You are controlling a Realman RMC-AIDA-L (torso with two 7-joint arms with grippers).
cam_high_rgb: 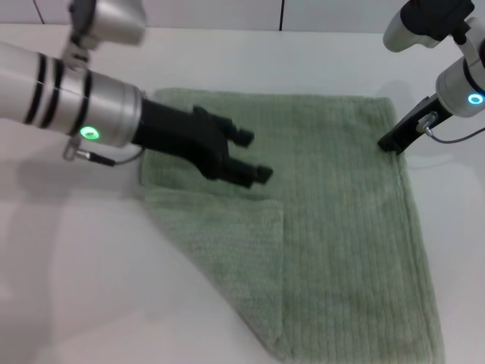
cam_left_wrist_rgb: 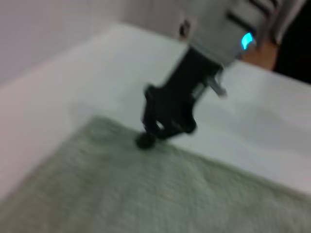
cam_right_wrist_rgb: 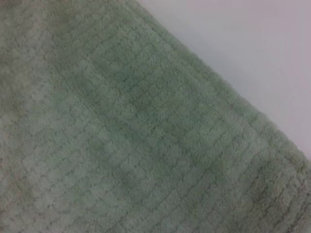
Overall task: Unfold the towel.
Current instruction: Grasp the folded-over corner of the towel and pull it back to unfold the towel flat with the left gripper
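The pale sage-green towel (cam_high_rgb: 341,227) lies flat on the white table (cam_high_rgb: 76,288). A folded-over flap (cam_high_rgb: 220,250) covers its near left part. My left gripper (cam_high_rgb: 254,155) is open and empty, moving well above the towel's left part beside the flap's far edge. My right gripper (cam_high_rgb: 394,142) rests at the towel's far right corner; the left wrist view shows it (cam_left_wrist_rgb: 163,126) touching the towel's edge (cam_left_wrist_rgb: 121,184). The right wrist view is filled by ribbed towel (cam_right_wrist_rgb: 121,136) with bare table (cam_right_wrist_rgb: 252,53) past its edge.
White table surrounds the towel on the left, far side and right. A wall panel with dark seams (cam_high_rgb: 282,14) runs behind the table. A thin cable (cam_high_rgb: 455,139) hangs by the right wrist.
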